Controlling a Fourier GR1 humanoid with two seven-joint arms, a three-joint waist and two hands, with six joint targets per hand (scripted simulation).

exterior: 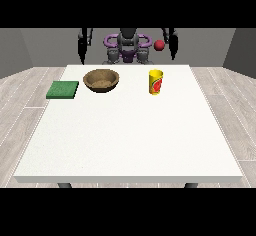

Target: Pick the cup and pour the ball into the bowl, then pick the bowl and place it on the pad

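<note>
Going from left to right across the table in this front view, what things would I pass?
Flat green square pad → brown wooden bowl → yellow cup with a red mark. A small red ball shows farther back, above the table's far edge, just right of the cup.

Dark grey torso (128, 47), purple rings

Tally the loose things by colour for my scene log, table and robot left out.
Green: 1, the pad
Brown: 1, the bowl
Yellow: 1, the cup, with a red mark on its side
Red: 1, the ball, seen above the table's far edge
Total: 4
</note>
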